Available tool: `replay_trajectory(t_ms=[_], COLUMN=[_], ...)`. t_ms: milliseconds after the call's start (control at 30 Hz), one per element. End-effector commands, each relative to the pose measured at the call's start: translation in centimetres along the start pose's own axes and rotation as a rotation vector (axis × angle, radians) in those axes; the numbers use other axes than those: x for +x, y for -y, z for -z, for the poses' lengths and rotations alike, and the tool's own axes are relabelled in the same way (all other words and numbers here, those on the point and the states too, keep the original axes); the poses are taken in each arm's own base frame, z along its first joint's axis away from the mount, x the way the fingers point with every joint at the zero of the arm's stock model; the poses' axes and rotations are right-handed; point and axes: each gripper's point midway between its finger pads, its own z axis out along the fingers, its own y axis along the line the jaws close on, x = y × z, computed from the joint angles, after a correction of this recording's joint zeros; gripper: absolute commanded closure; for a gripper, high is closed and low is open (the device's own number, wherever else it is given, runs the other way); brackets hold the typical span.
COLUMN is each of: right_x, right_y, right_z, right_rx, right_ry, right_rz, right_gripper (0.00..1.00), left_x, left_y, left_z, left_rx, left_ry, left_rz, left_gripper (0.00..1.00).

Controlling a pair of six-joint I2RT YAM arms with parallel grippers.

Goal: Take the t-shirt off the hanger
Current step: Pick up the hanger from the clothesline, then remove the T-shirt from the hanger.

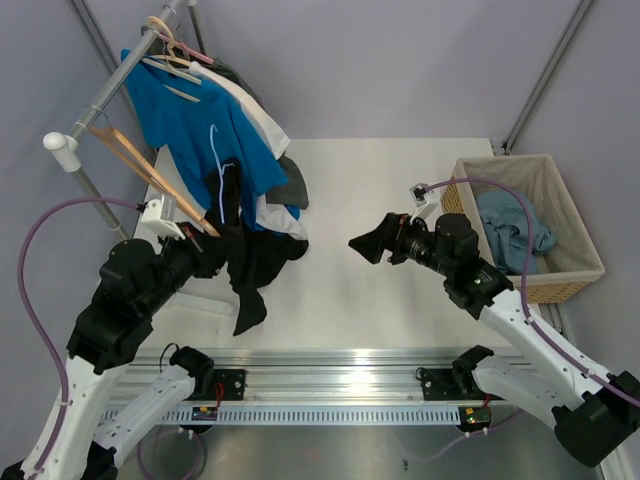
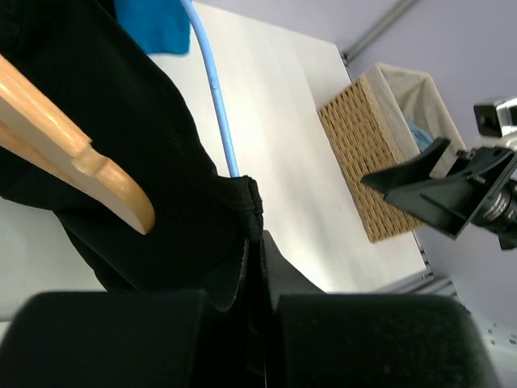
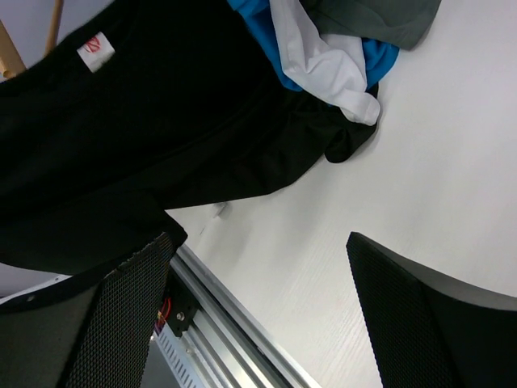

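Note:
A black t-shirt (image 1: 245,262) droops from a light-blue hanger down onto the table's left side. My left gripper (image 1: 222,240) is shut on a fold of its black fabric (image 2: 137,137), just below a wooden hanger's rounded tip (image 2: 121,194). In the left wrist view the jaws meet at the cloth's hem (image 2: 258,238). My right gripper (image 1: 362,245) hovers open over the table's middle, pointing left at the shirt, nothing between its fingers (image 3: 121,315). The right wrist view shows the shirt (image 3: 161,129) and its neck label (image 3: 95,50).
A blue shirt (image 1: 195,125), a white one and a grey one hang from the slanted rack rail (image 1: 110,85) and spill onto the table. A wicker basket (image 1: 575,235) holding a blue-grey cloth (image 1: 515,228) stands at the right. The arms' metal rail (image 1: 320,370) runs along the near edge.

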Motion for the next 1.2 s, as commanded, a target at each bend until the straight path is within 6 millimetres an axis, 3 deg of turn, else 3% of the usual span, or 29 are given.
replay_trajectory(t_ms=[0,200,300,467,500,567,600,800,1100,1167], right_x=[-2.9,-8.4,-9.7,-9.4,-9.2,-9.4,-9.0,-7.7,-5.4,-5.0], right_y=[-3.4,-9.7,-13.2,-17.0,-17.2,-17.9,-18.2,-18.7,-17.9,-18.0], right_z=[1.3,1.8,0.9,-2.2,-3.7,-5.0,-6.6,-11.3,-15.0,-15.4], right_rx=[-0.122,-0.350,-0.444,-0.537,-0.544,-0.563,-0.567,-0.532,-0.459,-0.460], right_ry=[0.106,0.266,0.256,0.231,0.216,0.219,0.197,0.180,0.155,0.137], right_rz=[0.114,0.275,0.314,0.411,0.407,0.402,0.395,0.401,0.402,0.415], right_gripper=[0.05,0.11,0.14,0.13,0.13,0.14,0.17,0.33,0.36,0.42], left_x=[1.1,4.3,5.0,6.5,7.0,7.5,7.6,7.4,7.0,6.9], left_y=[2.8,3.2,3.0,3.4,3.2,3.2,3.2,3.6,4.2,4.2], left_z=[0.9,0.4,0.9,1.8,1.8,1.9,2.0,3.1,4.0,4.1], left_rx=[0.165,0.232,0.250,0.308,0.311,0.323,0.328,0.362,0.395,0.394], left_ry=[-0.048,-0.176,-0.183,-0.222,-0.231,-0.249,-0.248,-0.222,-0.205,-0.197], left_rz=[0.018,0.017,0.013,0.006,0.007,0.018,0.017,0.008,0.003,0.002], left_gripper=[1.00,1.00,1.00,1.00,1.00,1.00,1.00,1.00,1.00,1.00])
